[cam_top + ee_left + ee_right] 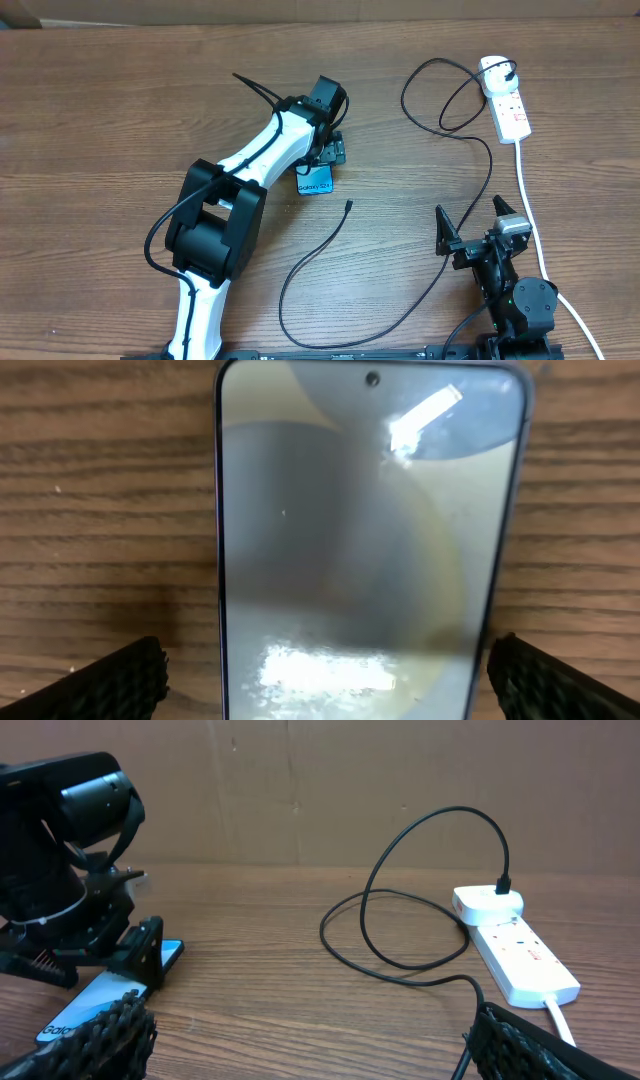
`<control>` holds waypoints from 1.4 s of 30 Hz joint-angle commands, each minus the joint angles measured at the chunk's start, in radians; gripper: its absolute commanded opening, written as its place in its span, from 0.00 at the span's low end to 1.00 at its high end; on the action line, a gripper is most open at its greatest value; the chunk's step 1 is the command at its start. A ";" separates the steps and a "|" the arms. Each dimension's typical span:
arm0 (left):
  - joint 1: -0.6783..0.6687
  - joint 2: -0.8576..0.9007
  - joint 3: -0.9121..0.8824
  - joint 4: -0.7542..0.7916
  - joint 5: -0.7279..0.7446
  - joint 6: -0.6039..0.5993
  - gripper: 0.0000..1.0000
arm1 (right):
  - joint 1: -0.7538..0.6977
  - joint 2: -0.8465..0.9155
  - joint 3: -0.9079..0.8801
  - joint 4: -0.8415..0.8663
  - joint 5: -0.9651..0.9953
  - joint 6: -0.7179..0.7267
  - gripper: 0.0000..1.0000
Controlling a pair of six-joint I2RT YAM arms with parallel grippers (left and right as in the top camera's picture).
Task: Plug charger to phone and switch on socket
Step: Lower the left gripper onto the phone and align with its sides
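The phone (316, 181) lies flat on the table, its blue end showing below my left gripper (328, 150). In the left wrist view the phone (370, 540) fills the middle, with my left gripper (330, 680) open, a finger on each side of it and apart from its edges. The charger cable (330, 240) runs from its loose tip (348, 204) in a long loop to its black plug (511, 72) in the socket (507, 100). My right gripper (472, 228) is open and empty at the front right, and the right wrist view (305, 1040) shows my left arm, the cable and the socket.
The socket's thick white cord (535, 235) runs down the right side past my right arm. The cable loops (400, 920) beside the socket (515, 945) in the right wrist view. A brown wall stands behind the table.
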 commanded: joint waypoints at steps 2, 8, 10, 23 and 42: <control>0.002 0.010 -0.009 0.011 -0.005 -0.010 1.00 | 0.004 -0.006 -0.010 0.004 0.006 0.003 1.00; 0.002 0.010 -0.019 0.035 0.012 -0.010 1.00 | 0.004 -0.006 -0.010 0.004 0.006 0.003 1.00; 0.002 0.010 -0.030 0.045 0.014 -0.010 1.00 | 0.004 -0.006 -0.010 0.004 0.006 0.003 1.00; 0.003 0.010 -0.036 0.051 0.040 -0.009 1.00 | 0.004 -0.006 -0.010 0.004 0.006 0.003 1.00; 0.002 0.010 -0.036 0.039 0.015 -0.010 1.00 | 0.004 -0.006 -0.010 0.004 0.006 0.003 1.00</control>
